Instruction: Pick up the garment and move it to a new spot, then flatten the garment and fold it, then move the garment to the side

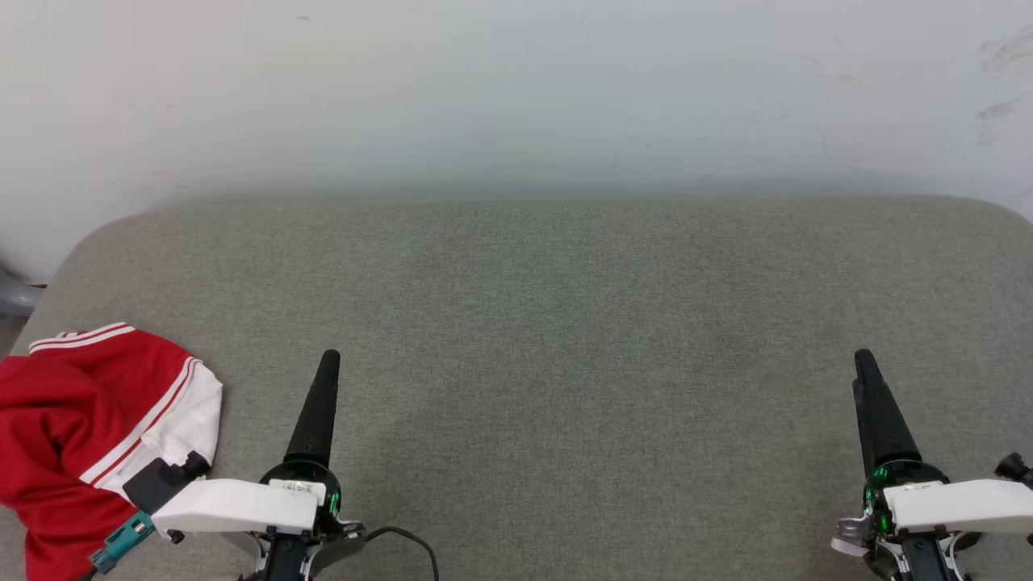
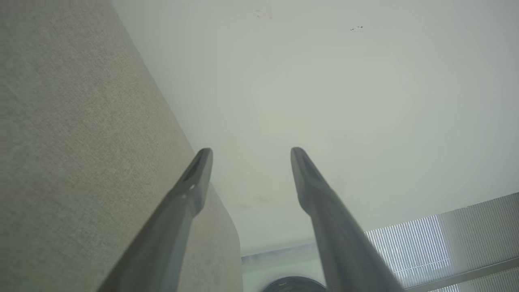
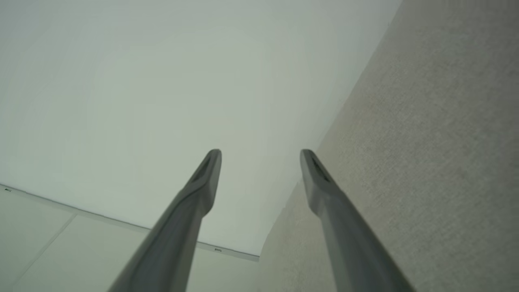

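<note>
A: What is hard to see here?

B: The red jersey-style T-shirt with a white sleeve and red-and-white striped trim (image 1: 73,420). It lies bunched at the near left corner of the grey woven fabric surface with rounded corners (image 1: 516,323). The head view's left and bottom edges cut it off. The left arm's white wrist housing (image 1: 234,504) and a teal connector (image 1: 121,546) cover its lower right part. The folds show red cloth, one sleeve and trim, and I cannot make out more.

A: And the grippers?

B: In the head view each shows as one dark finger seen edge-on, so the gap can't be judged there. The wrist views settle it. The left gripper (image 2: 251,152) has its two long grey fingers spread wide with nothing between them. The right gripper (image 3: 261,152) is the same.

A: Where does the shirt sit relative to them?

B: It is to the left of the left gripper, level with its wrist and behind its fingertips. No finger touches the cloth. The right gripper is well apart from it, at the far side of the surface.

A: Anything else unclear?

B: There is a grey shape at the head view's left edge (image 1: 12,294) and a dark round thing at the bottom of the left wrist view (image 2: 294,284). Both are too cropped to identify. A black cable (image 1: 411,541) loops beside the left wrist. The pale wall (image 1: 516,81) stands behind the surface.
</note>
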You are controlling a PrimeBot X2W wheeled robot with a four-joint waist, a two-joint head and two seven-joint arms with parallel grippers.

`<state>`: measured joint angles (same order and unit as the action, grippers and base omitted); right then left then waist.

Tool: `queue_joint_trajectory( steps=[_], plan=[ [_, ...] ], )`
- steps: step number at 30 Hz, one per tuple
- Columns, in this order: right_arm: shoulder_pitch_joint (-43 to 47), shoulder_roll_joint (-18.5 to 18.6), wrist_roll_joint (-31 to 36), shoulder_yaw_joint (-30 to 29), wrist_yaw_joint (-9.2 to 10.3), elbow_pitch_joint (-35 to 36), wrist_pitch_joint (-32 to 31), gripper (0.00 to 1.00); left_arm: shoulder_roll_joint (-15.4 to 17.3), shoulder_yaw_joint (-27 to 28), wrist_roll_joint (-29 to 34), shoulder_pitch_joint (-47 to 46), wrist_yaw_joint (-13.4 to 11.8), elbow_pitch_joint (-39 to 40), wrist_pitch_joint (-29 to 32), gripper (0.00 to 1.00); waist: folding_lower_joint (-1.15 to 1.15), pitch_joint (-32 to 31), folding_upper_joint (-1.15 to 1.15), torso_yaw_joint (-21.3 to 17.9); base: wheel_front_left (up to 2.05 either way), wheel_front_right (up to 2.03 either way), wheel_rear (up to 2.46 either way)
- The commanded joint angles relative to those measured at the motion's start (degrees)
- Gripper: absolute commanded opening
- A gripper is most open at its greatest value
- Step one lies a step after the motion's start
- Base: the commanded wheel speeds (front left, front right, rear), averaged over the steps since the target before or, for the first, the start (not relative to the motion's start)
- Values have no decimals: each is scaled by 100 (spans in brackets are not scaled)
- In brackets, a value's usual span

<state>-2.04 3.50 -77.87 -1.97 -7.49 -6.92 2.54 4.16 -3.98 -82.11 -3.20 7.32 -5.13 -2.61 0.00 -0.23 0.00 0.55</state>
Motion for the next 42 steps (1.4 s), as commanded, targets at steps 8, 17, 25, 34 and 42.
queue_joint_trajectory(
  steps=[8,17,25,34,42],
  plan=[
    [-12,120,1618,-7,0,148,186,100,46,-57,1339,10,14,83,-185,100,0,-16,0,23,0,0,0],
    [2,236,3374,124,0,238,289,100,-14,15,2746,47,16,162,-346,100,0,-33,0,33,0,0,0],
    [58,137,4512,58,0,376,135,100,18,18,3897,95,17,176,-481,100,0,-43,0,32,0,0,0],
    [105,42,5436,-103,0,498,29,100,90,-2,4932,106,18,109,-624,100,0,-42,0,44,0,0,0],
    [142,6,6065,-196,0,549,-15,100,154,-27,5643,117,18,7,-736,100,0,-47,0,58,0,0,0]
  ],
)
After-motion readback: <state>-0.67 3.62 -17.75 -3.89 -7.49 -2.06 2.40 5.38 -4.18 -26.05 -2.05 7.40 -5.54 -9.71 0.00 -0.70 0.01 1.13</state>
